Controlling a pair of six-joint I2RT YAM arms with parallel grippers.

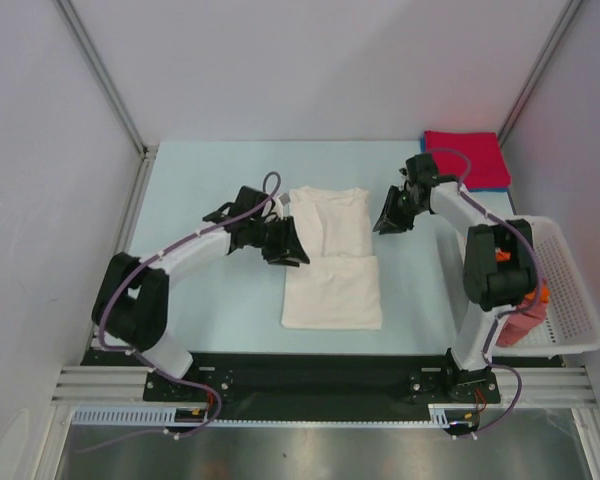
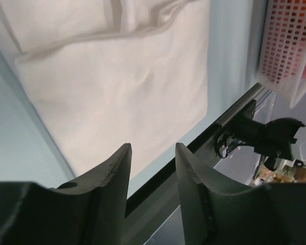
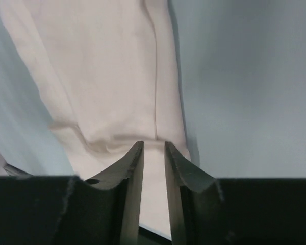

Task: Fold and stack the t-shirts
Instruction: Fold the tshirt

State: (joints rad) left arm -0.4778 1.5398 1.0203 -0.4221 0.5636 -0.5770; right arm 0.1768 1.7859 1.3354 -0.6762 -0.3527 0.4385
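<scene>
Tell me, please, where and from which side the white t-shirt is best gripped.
Probably by its two near corners, one claw from each side: the white t-shirt lies flat, and the left claw and right claw stand open beside its long edges.

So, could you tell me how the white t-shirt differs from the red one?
The white t-shirt is half-folded mid-table; the red t-shirt is a folded square at the far right. The white one lies alone; the red one tops a blue t-shirt. Both lie flat.
</scene>
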